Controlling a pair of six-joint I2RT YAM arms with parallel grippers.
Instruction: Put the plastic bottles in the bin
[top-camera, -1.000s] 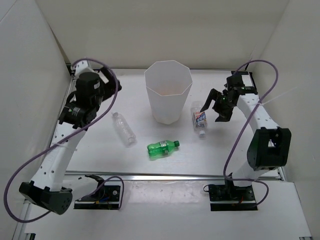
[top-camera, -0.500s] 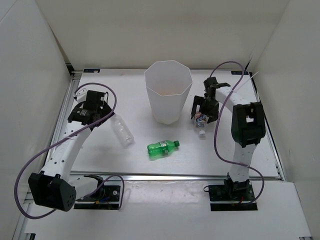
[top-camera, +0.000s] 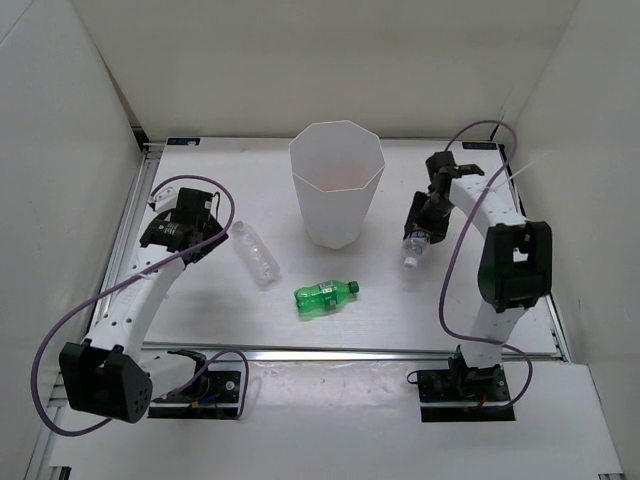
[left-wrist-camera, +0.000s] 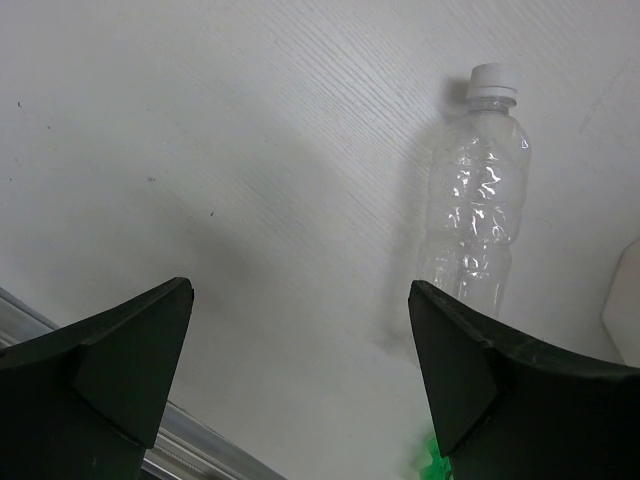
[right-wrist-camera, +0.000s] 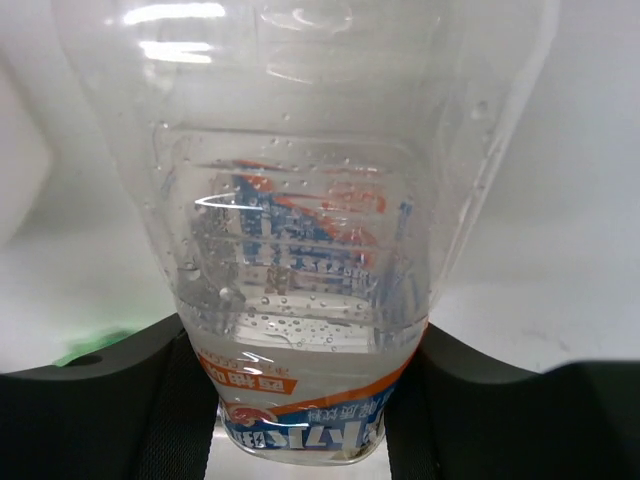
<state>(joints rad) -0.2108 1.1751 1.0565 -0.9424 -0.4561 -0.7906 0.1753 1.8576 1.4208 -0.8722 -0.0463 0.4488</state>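
The bin (top-camera: 335, 215) is standing at the back middle of the table (top-camera: 400, 310). The right gripper (top-camera: 424, 220) is clamping the labelled bottle (right-wrist-camera: 300, 250) just right of the bin. The left gripper (left-wrist-camera: 300, 370) is hovering, jaws apart, beside the clear bottle (left-wrist-camera: 478, 200). The green bottle (top-camera: 325, 296) is lying in front of the bin.

We count one plain clear bottle (top-camera: 256, 256), one green bottle (top-camera: 324, 295) and one clear bottle with a blue and orange label (right-wrist-camera: 300, 290), three in all. We see one white faceted bin (top-camera: 336, 190) and two robot arms, a left arm (top-camera: 140, 290) and a right arm (top-camera: 500, 270).
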